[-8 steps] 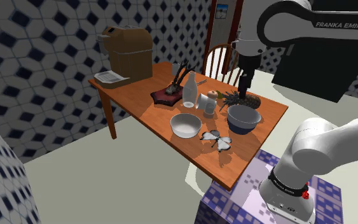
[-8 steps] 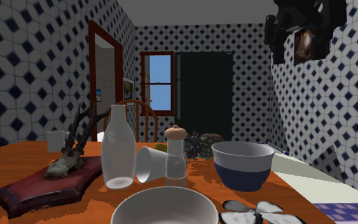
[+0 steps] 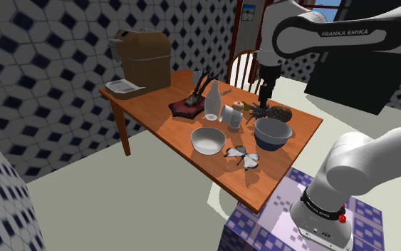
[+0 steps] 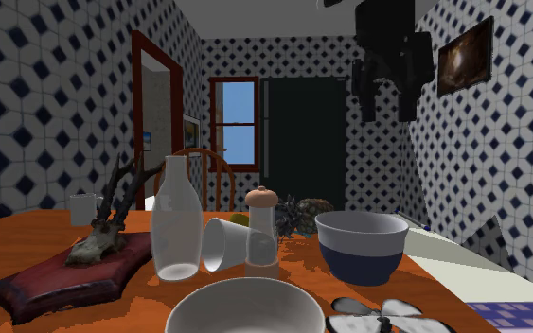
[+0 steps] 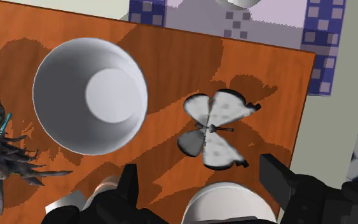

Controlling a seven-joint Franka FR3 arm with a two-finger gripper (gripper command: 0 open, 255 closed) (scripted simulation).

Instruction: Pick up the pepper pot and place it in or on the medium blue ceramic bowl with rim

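We judge our spread, empty gripper (image 3: 265, 98) may knock the tipped cup (image 3: 228, 114) at the pepper pot's (image 3: 238, 112) nine o'clock.

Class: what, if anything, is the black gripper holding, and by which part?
Nothing. The gripper is open and empty above the table; the pepper pot stands on it, untouched.

The arm (image 3: 366, 167) is glossy white, with dark joints, a black band (image 3: 345, 32) lettered FRANKA EMIKA, a red spot (image 3: 342, 212) at its base, and a black claw (image 3: 265, 98).
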